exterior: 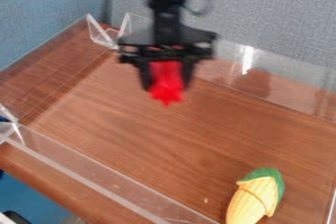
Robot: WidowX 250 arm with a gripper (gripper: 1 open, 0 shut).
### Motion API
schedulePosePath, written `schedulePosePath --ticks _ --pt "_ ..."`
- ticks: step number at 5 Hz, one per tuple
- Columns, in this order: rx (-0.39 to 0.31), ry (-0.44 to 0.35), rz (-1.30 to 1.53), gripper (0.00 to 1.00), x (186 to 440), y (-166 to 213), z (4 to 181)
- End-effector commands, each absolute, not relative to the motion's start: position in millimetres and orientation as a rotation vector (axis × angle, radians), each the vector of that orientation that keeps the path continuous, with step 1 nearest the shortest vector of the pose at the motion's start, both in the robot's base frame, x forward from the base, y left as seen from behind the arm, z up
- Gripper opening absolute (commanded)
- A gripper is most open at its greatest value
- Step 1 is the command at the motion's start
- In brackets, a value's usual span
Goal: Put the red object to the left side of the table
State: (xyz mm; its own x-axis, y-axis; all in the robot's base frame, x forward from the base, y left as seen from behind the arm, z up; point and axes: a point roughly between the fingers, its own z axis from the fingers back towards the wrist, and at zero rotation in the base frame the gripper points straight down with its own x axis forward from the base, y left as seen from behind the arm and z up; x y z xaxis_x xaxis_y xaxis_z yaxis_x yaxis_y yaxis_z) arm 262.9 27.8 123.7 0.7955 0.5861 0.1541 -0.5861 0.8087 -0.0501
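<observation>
Now jaws pinch red object (167, 84), glossy plastic bar, above wood-grain table (118, 120); clear acrylic walls.

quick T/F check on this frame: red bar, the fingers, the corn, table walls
1. The gripper has its fingers closed on the red bar. True.
2. The red bar is lying flat on the table. False: it hangs in the air, end down, clear of the wood.
3. The toy corn sits at the lower right of the view. True.
4. The corn touches the red bar. False: they are far apart.
5. Clear low walls edge the table. True.
</observation>
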Motion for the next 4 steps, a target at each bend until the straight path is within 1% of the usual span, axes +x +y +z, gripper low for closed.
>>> schedulePosePath --ticks 1,2,3,4 --pt "-0.002 -0.201 0.671 0.0 260 61 129.3" --pt "-0.001 -0.19 0.713 0.0 258 87 120.0" --pt "0.014 -0.176 0.711 0.0 259 102 107.2" --pt "0.041 -0.158 0.678 0.0 265 104 89.8"
